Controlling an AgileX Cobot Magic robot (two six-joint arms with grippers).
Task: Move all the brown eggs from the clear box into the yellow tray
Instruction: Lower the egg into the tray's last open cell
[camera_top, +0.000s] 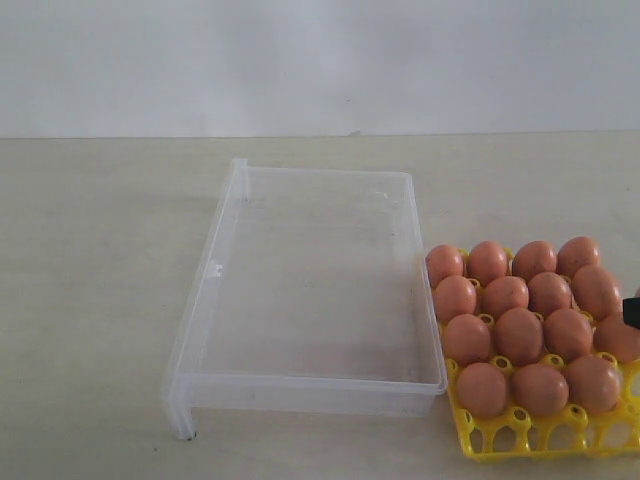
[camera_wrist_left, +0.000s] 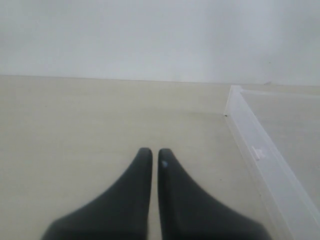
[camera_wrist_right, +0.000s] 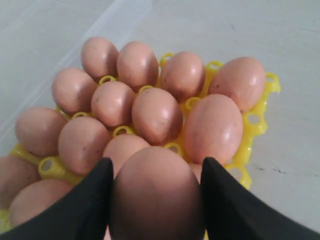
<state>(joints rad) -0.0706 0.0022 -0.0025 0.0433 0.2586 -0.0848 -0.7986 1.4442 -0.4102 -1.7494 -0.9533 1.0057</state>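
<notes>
while the right tool (camera_wrist_right: 156, 167) pinches one brown egg (camera_wrist_right: 155, 200) between its two dark fingers above the yellow tray (camera_wrist_right: 255, 125), the other brown eggs (camera_top: 520, 335) sit packed close together in the tray's cups. the tray lies on the desk (camera_top: 90, 300) just beside the right side of the clear box (camera_top: 205, 290). the left tool (camera_wrist_left: 154, 152) points across the desk beside the box's wall, its fingers pressed almost together with nothing between them.

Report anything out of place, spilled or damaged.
Nothing stands out. The clear box is empty; the brown eggs sit uncracked in the yellow tray, and another egg is between the right gripper's fingers.
</notes>
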